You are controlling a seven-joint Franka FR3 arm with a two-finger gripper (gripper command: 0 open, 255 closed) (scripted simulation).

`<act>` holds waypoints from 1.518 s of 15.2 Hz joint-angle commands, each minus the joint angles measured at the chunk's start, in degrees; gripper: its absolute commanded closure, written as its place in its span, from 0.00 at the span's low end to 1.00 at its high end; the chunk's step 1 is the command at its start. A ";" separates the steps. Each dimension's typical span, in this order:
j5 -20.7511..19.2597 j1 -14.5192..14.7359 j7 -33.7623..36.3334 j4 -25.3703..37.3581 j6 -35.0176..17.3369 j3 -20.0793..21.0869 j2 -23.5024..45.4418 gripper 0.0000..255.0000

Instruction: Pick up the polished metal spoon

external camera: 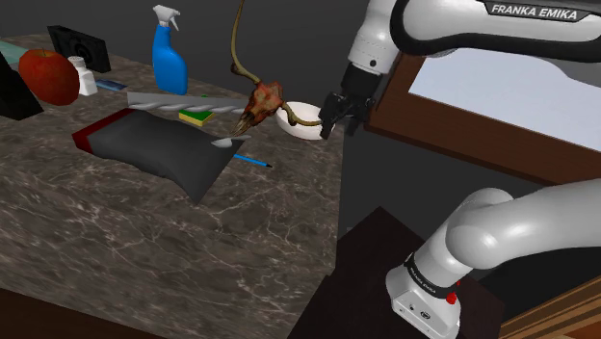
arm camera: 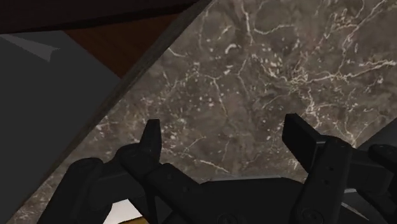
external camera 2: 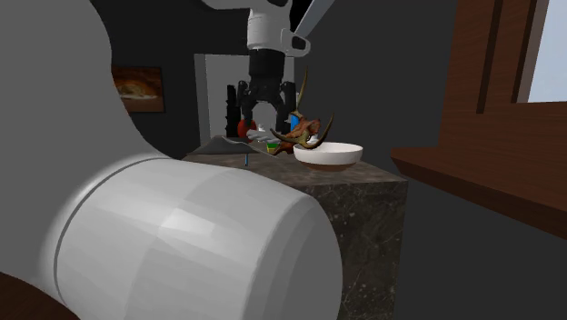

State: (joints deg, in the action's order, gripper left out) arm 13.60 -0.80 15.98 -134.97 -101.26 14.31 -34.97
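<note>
A long grey metal-looking utensil [external camera: 183, 101], the spoon as far as I can tell, lies flat on the marble counter [external camera: 144, 231] behind a dark cushion [external camera: 164, 149]. My black gripper [external camera: 334, 128] hangs above the counter's edge at the shoulder view's right, beside a white bowl [external camera: 306, 125] and well apart from the spoon. The fingers stand apart with nothing between them. In the wrist view the gripper [arm camera: 224, 130] looks down on bare marble [arm camera: 254, 70] near the counter's edge. In the second exterior view the gripper [external camera 2: 265, 123] hovers above and to the left of the bowl [external camera 2: 329, 153].
A horned skull [external camera: 260, 101] rests against the bowl. A blue spray bottle [external camera: 169, 60], green-yellow sponge [external camera: 197, 117], red apple [external camera: 48, 77], small white bottle [external camera: 85, 75], black boxes and a blue pen [external camera: 255, 160] share the counter. A wooden window ledge [external camera: 462, 144] lies behind the arm.
</note>
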 commanded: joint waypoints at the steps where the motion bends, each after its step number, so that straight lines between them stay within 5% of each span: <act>1: 1.62 -0.20 4.47 1.82 -1.76 2.19 3.26 0.00; 10: 3.92 -1.56 23.91 13.60 -9.30 10.96 20.39 0.00; 19: -2.15 -0.43 44.26 31.04 -14.51 15.67 41.04 0.00; 23: -2.21 -0.17 44.01 29.35 -16.71 15.52 41.59 0.00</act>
State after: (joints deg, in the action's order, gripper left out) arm 11.63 -1.11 59.75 -105.60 -117.38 29.79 6.06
